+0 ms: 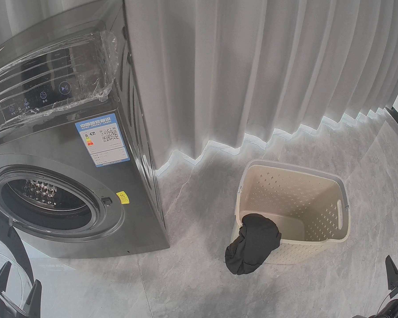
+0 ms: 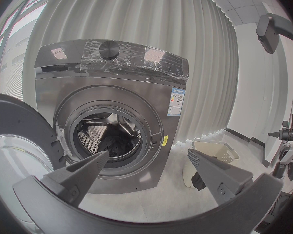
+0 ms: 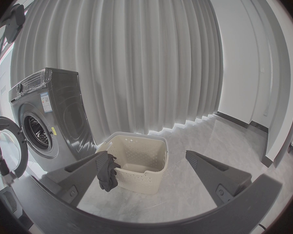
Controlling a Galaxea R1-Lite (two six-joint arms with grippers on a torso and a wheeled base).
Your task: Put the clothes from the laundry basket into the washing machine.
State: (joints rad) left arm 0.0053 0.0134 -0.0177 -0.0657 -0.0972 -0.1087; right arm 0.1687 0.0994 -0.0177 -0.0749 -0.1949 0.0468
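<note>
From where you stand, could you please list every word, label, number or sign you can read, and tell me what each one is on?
Control panel of the washing machine: a play/pause symbol; other icons too small to read.
Blue label on its front: QR code and coloured bars; print too small.
Yellow sticker on its front: too blurred.
White sticker on its top corner: a brand mark, left unquoted.
Laundry basket: no text.

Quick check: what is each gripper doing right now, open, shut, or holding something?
Left gripper: open, holding nothing.
Right gripper: open, holding nothing.
</note>
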